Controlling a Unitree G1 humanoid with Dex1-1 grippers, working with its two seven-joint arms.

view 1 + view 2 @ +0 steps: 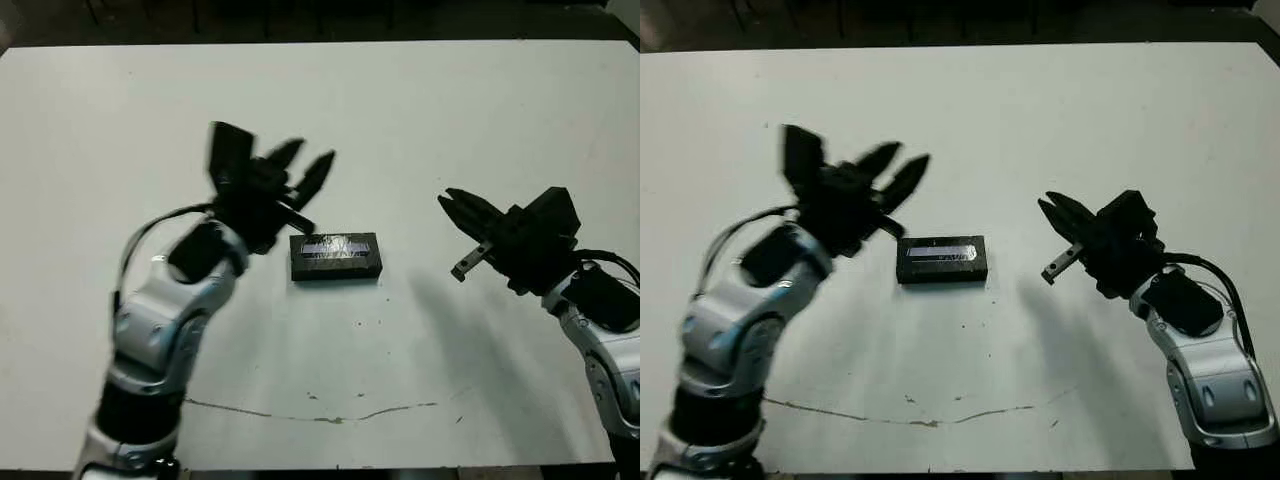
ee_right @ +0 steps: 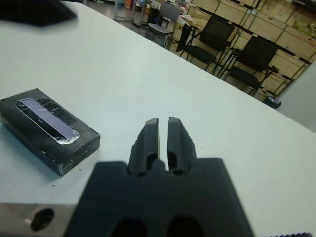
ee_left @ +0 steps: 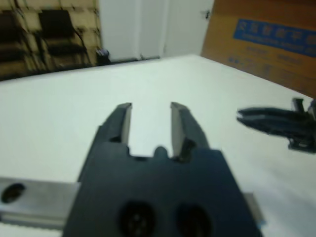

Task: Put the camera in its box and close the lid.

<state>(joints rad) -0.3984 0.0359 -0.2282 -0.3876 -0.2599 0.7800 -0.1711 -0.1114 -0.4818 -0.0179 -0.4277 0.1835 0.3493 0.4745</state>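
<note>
The lid [image 1: 336, 246], black with a silvery patch, lies flat on top of the box [image 1: 337, 269] at the table's middle; only the box's black side wall shows. The camera is hidden. My left gripper [image 1: 312, 152] hovers open just left of and behind the box, fingers pointing away from me, with nothing between them [image 3: 150, 106]. My right gripper [image 1: 445, 201] is raised to the right of the box, a hand's width away, pointing past it, shut on nothing [image 2: 163, 119]. The lid [image 2: 47, 114] also shows in the right wrist view.
The white table [image 1: 420, 110] spreads wide around the box. A thin brownish crack line [image 1: 310, 414] runs near the front edge. Dark chairs [image 2: 247, 54] stand beyond the table's far side.
</note>
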